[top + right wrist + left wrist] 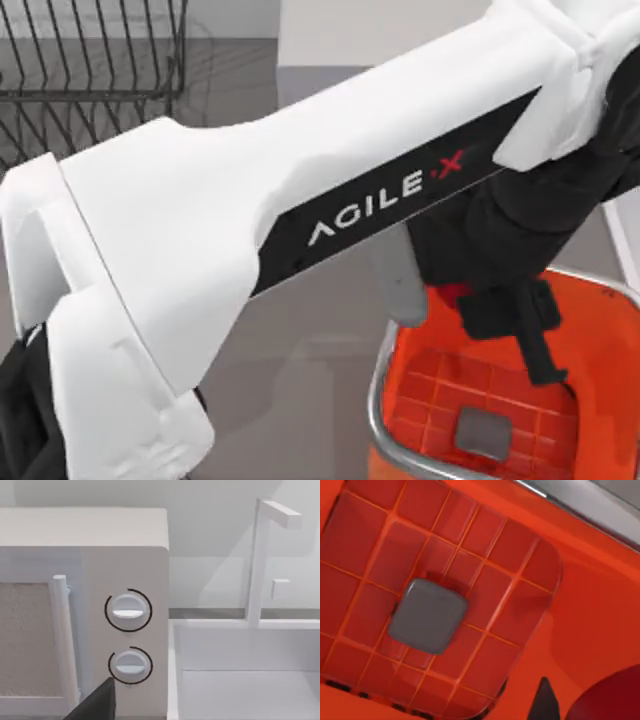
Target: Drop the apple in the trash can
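We are holding our left gripper (500,310) over the bin (600,330), releasing the apple (610,697) so it falls inside. Our right arm is parked facing the microwave (82,610).

Apple (615,700) cut off by frame edge

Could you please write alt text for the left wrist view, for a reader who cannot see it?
Looking straight down into the orange-red trash can, whose gridded floor has a grey square at its middle. A deep-red rounded apple sits at the frame's edge beside a dark fingertip of the left tool, above the can's interior. A strip of the silver rim crosses one corner.
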Tool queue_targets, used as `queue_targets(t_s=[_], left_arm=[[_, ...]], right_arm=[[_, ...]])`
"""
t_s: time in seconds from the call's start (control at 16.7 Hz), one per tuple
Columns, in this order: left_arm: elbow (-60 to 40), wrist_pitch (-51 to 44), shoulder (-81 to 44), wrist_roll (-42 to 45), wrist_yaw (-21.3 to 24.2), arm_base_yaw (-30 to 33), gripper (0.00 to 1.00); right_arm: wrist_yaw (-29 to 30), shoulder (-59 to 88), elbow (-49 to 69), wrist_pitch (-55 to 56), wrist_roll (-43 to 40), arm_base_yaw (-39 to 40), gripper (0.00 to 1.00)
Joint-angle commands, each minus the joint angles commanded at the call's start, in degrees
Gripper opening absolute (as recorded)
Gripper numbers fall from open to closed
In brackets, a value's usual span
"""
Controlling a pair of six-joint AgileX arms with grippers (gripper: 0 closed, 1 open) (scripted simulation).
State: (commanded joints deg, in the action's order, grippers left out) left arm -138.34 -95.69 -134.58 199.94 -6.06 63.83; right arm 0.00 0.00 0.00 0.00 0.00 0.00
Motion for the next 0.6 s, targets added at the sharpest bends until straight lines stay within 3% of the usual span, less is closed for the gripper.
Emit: queue_targets(t_s=[0.24, 0.6], left_arm=[[-2.0, -0.35, -0.61, 6.04, -0.63, 5.14, 0.0], [-1.65, -0.25, -0.12, 5.9, -1.01, 4.74, 0.0]], right_arm=[[0.0, 0.0, 0.0, 0.0, 0.0, 0.0, 1.0], [0.0, 0.0, 0.0, 0.0, 0.0, 0.0, 1.0]])
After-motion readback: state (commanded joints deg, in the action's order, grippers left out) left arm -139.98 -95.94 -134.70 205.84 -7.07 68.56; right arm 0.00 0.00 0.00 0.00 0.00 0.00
